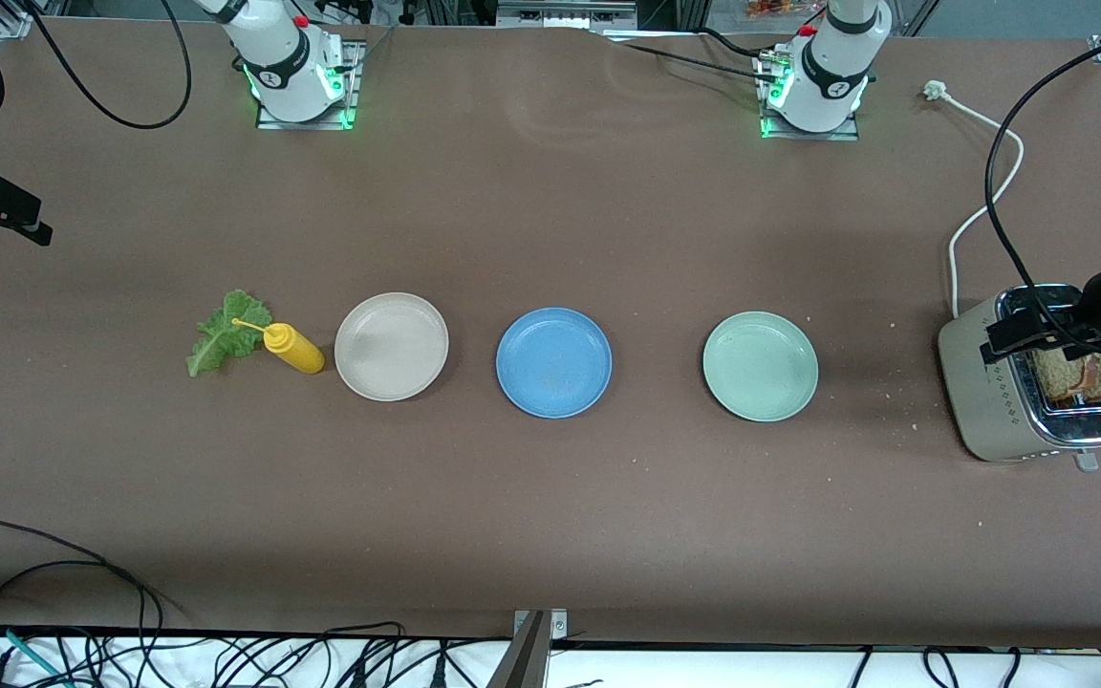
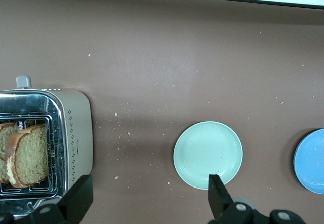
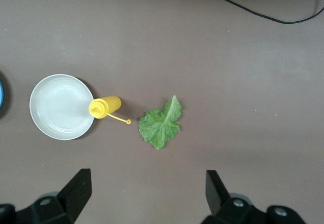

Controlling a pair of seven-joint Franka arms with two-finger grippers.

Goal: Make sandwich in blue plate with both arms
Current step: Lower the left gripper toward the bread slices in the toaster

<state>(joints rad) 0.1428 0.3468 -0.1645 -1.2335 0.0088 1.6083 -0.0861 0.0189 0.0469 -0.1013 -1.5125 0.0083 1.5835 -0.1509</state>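
Brown table (image 1: 550, 535): blue plate (image 1: 553, 362) sits empty midway for shared reach. Left gripper (image 2: 147, 198), fingers apart, hovers above toaster (image 1: 1028, 392); right gripper (image 3: 147, 193), apart, above lettuce (image 3: 161, 125).

Three plates sit on the tabletop (image 1: 550, 535): one beige (image 1: 391, 346), one blue (image 1: 553, 362), one pale green (image 1: 760, 365). One lettuce leaf (image 1: 224, 333), one yellow bottle (image 1: 293, 348), one toaster (image 1: 1000, 401) holding two toast slices (image 2: 24, 154). Two arms, each ending in one claw: left (image 2: 149, 198), right (image 3: 147, 193).
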